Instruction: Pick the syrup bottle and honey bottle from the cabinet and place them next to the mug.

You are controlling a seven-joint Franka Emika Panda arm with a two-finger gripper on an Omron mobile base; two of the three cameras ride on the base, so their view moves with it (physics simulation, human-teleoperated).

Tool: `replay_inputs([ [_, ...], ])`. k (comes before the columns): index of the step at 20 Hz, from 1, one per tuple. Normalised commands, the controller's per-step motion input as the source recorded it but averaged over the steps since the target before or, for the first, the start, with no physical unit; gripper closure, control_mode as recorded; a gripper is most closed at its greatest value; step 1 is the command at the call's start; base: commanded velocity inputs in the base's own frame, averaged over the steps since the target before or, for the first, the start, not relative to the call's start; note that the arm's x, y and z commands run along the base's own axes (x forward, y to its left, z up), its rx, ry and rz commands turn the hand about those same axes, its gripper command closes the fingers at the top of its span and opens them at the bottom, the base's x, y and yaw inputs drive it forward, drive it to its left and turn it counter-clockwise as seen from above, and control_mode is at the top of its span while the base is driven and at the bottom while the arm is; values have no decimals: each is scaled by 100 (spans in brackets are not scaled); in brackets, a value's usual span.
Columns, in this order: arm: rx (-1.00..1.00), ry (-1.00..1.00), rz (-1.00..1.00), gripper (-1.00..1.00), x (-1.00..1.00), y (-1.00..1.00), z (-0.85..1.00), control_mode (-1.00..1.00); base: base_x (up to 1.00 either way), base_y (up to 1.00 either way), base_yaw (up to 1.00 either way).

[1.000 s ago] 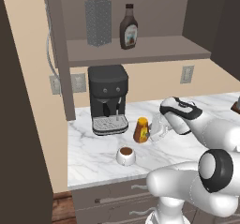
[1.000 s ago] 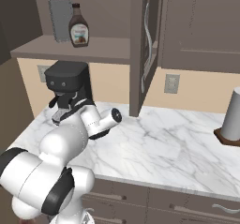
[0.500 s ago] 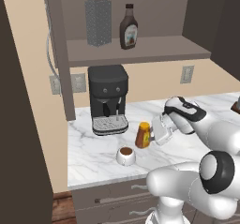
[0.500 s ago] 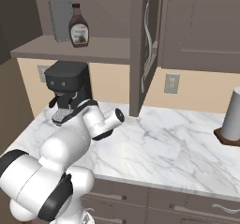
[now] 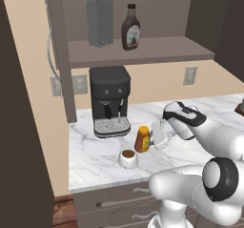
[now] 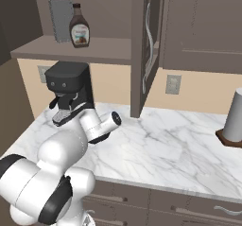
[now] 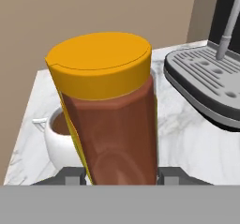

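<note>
The honey bottle [image 5: 142,139] [image 7: 112,120], amber with an orange cap, stands upright low over the marble counter [image 5: 95,155], just right of the white mug [image 5: 127,159] [image 7: 57,141]. My gripper [image 5: 151,139] [image 7: 119,176] is shut on its lower body from the right, one fingertip [image 7: 70,176] at each side. Whether the bottle's base touches the counter I cannot tell. The dark syrup bottle [image 5: 130,27] [image 6: 79,26] stands on the cabinet shelf [image 5: 157,48] [image 6: 108,50] above.
A black coffee machine [image 5: 110,100] [image 6: 71,90] stands behind the mug, its drip tray [image 7: 206,85] close to the bottle. A metal grater [image 5: 100,21] [image 6: 60,18] sits left of the syrup bottle. The open cabinet door [image 6: 144,45] hangs over the counter. A grey cylinder [image 6: 235,116] stands far right.
The gripper has carried the honey bottle slightly down and toward the mug. Syrup bottle, mug and base have not moved.
</note>
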Motion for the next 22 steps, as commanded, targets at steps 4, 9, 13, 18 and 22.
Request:
replay_inputs([
  [4,0,0,-9,100,0,0,0,-100,0,0,0],
  [9,0,0,-10,100,0,0,-4,-100,0,0,0],
  [13,0,0,-3,100,0,0,-35,-100,0,0,0],
  [18,0,0,-2,100,0,0,-27,-100,0,0,0],
  [22,0,0,-2,100,0,0,-22,-100,0,0,0],
])
